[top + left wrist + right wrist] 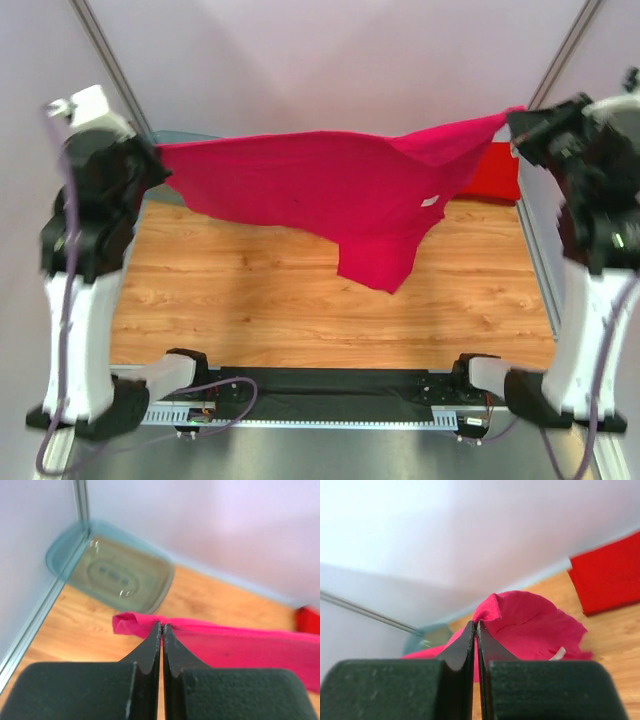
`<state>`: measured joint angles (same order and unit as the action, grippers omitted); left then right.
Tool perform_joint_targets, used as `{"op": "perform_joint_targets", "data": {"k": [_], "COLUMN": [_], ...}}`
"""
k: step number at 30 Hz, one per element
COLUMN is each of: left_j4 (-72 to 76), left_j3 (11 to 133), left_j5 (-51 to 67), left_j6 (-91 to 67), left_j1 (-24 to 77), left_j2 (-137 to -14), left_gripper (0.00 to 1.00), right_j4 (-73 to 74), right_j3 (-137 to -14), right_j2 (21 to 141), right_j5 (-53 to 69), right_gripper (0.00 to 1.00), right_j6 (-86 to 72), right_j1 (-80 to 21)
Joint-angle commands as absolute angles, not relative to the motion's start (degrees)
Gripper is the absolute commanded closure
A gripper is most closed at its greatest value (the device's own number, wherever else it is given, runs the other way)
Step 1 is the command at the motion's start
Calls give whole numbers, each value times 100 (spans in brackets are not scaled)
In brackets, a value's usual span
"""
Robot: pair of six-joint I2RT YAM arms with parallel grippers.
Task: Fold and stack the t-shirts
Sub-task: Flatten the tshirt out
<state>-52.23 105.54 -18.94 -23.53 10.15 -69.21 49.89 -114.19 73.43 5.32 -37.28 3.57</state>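
Two arms hold the magenta-pink t-shirt point(330, 195) stretched in the air between them in the top view. The left gripper point(158, 165) pinches one end and the right gripper point(515, 125) the other, likely so the cloth hangs open and flat before it is laid down for folding. Its lower part sags toward the wooden table point(250, 300) without clearly touching it, and a white label point(430, 201) shows. A folded red t-shirt point(495, 172) lies at the far right corner, probably the start of the stack. From the left wrist, the jaws are pressed together on a pink hem, with the translucent tub point(115, 572) beyond in the far left corner. From the right wrist, the jaws are likewise clamped on a bunched edge of the pink cloth, and the red fold lies on the wood off to the right. Pale walls point(330, 60) and metal frame posts point(110, 60) close in the table.
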Motion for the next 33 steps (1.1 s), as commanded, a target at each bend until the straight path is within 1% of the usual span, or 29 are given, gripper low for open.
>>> {"op": "perform_joint_targets", "data": {"k": [1,2,3,4,5,7,9,11,13,16,18,19,20,22,25,26,27,29,30,33], "left_j4": [-5485,-5432,-5406,-5475,-5563,-5764,-5975,-6283,-6441,-6671,-6575,-6444,-6355,-6101,-5626,-5494,-5215,-4915,-4565,-3914], "left_j3": [10390,10110,10003,9941,9949,10045,10482,10870,11328,11785,11796,11664,11411,11137,10382,9936,9714,9075,8862,8149], "left_j5": [-1723,-1653,-1609,-1565,-1573,-1512,-1442,-1433,-1563,-1722,-1574,-1512,-1433,-1494,-1757,-1880,-1950,-2127,-2153,-2311], "left_j6": [-2715,-2785,-2804,-2839,-2969,-3023,-2997,-2927,-2883,-2909,-2935,-2953,-2971,-2962,-2866,-2822,-2786,-2681,-2646,-2523], "left_j1": [1011,1011,1011,1011,1011,1011,1011,1011,1011,1011,1011,1011,1011,1011,1011,1011,1011,1002,1002,993], "left_j2": [-5856,-5384,-5161,-4968,-4661,-4431,-4351,-4429,-4500,-4833,-5132,-5202,-5334,-5475,-5686,-5765,-5827,-6028,-6108,-6538], "left_gripper": [100,100,100,100,100,100,100,100,100,100,100,100,100,100,100,100,100,100,100,100], "right_j4": [6002,5881,5723,5617,5782,6194,6748,7109,7444,7164,6734,6515,6008,5679,4959,4496,4256,3599,3360,2349], "right_j3": [-11540,-11427,-11086,-10944,-10942,-11538,-12108,-13013,-13585,-13571,-13273,-13071,-12591,-12227,-11183,-10893,-10272,-9750,-9225,-8501], "right_j2": [6079,5804,5505,4919,4748,4475,4474,4613,4719,4913,5070,5115,5176,5465,5790,5844,5923,6151,6231,6635], "right_j5": [27,52,148,219,228,98,70,9,-298,-482,-623,-702,-686,-642,-440,-396,-369,-334,-299,-88], "right_gripper": [100,100,100,100,100,100,100,100,100,100,100,100,100,100,100,100,100,100,100,100], "right_j6": [-4130,-4174,-4305,-4368,-4438,-4491,-4491,-4526,-4753,-4904,-4843,-4808,-4695,-4527,-4193,-4105,-3930,-3771,-3657,-3595], "right_j1": [343,343,343,343,351,343,343,334,255,27,26,26,-122,-132,-123,-123,-132,-123,-123,-123]}}
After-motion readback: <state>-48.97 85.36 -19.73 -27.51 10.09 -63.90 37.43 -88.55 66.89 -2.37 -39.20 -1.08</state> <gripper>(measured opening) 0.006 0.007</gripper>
